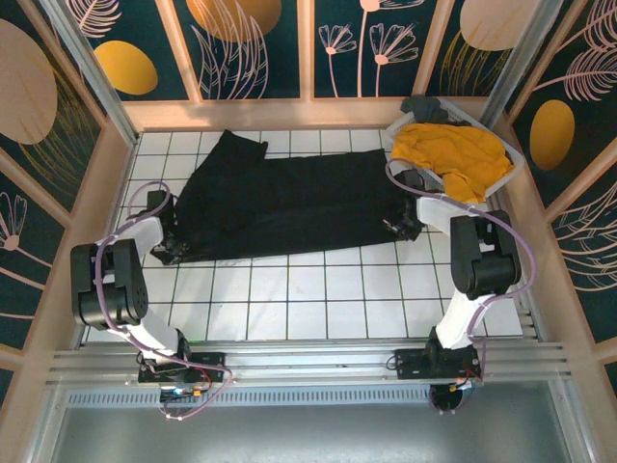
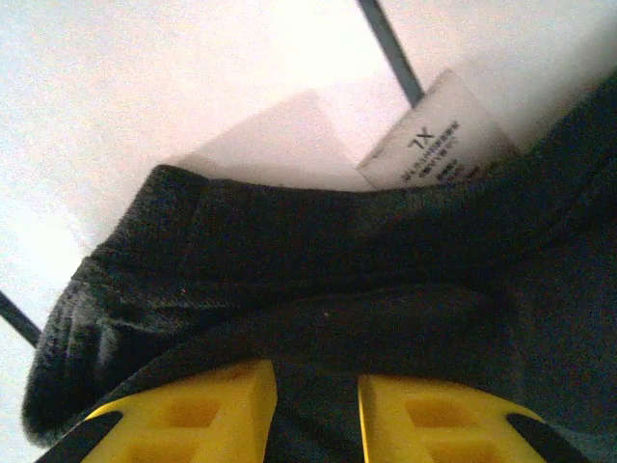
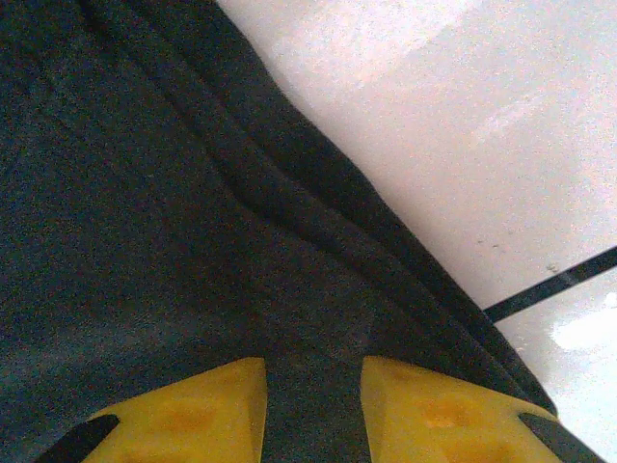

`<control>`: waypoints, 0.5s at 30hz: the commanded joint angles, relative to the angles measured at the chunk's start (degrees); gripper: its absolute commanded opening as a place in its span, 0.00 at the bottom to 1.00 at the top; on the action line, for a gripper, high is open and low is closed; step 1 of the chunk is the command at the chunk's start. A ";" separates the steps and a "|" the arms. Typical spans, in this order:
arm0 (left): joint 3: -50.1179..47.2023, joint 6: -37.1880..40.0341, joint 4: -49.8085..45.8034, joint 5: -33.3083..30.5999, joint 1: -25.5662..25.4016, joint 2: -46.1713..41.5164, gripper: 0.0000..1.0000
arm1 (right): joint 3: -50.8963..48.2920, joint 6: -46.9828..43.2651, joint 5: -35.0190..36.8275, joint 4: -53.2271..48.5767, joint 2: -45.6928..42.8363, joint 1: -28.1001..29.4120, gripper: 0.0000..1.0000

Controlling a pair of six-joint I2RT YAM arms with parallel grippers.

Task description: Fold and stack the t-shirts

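- Black t-shirt (image 1: 280,207) spread on tiled tabletop (image 1: 318,299); left pincer (image 1: 166,253) and right pincer (image 1: 395,229) each clamp an end.
- Mustard t-shirt (image 1: 453,154) heaped in white basket (image 1: 515,157) near right pincer.

**Black and mustard against white tile**

We see a black t-shirt (image 1: 289,207) and a mustard-yellow t-shirt (image 1: 453,154). The table (image 1: 289,309) is white, gridded with dark lines. The black shirt's label (image 2: 439,135) is white with grey print. The left gripper (image 2: 316,415) and right gripper (image 3: 313,415) have yellow fingers. The walls (image 1: 280,68) are dark teal with orange ovals and pale plant outlines
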 commanded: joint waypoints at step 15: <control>-11.85 3.82 -9.86 -9.30 6.87 -16.29 0.34 | -17.60 5.66 3.49 -11.76 -17.93 5.41 0.41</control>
